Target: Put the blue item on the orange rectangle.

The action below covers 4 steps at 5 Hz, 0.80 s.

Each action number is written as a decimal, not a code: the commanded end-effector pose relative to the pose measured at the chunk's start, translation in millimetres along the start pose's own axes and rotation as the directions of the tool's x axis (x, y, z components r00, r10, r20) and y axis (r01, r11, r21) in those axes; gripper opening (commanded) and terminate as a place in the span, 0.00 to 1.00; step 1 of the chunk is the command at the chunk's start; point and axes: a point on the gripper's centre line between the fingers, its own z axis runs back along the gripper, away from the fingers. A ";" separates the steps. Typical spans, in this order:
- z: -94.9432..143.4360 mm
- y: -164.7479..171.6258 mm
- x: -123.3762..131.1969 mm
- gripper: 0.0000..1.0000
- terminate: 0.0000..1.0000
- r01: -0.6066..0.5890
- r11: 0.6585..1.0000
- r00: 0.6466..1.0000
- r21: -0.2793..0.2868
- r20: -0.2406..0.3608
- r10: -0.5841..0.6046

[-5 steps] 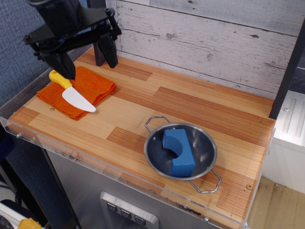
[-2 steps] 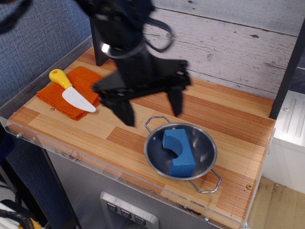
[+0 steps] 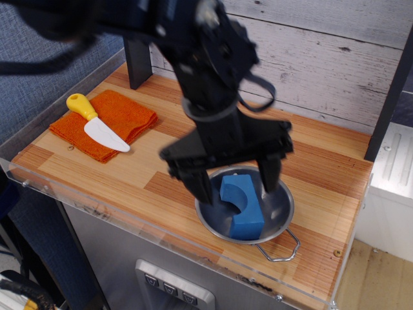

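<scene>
Observation.image view, jaws (image 3: 236, 183) spread wide, straddling blue block (image 3: 242, 205) in metal bowl (image 3: 281, 204), gripping nothing

Bowl rim (image 3: 284, 194) rings the blue block (image 3: 242, 205).

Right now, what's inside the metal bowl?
The blue block sits in the bowl. The open hand straddles it, hiding parts of the bowl's far rim and the left handle.

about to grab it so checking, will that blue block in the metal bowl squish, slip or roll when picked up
The blue block looks solid and matte, so probably stiff and not slippery. Its flat faces suggest it won't roll. It lies loose in the metal bowl, which may slide if nudged by the open pincer.
</scene>
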 end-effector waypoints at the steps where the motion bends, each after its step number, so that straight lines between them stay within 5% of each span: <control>1: -15.0 -10.0 9.5 1.00 0.00 -0.003 1.000 1.000 0.020 0.005 0.003; 4: -47.7 -2.9 23.6 1.00 0.00 -0.022 0.995 1.000 0.096 -0.006 0.023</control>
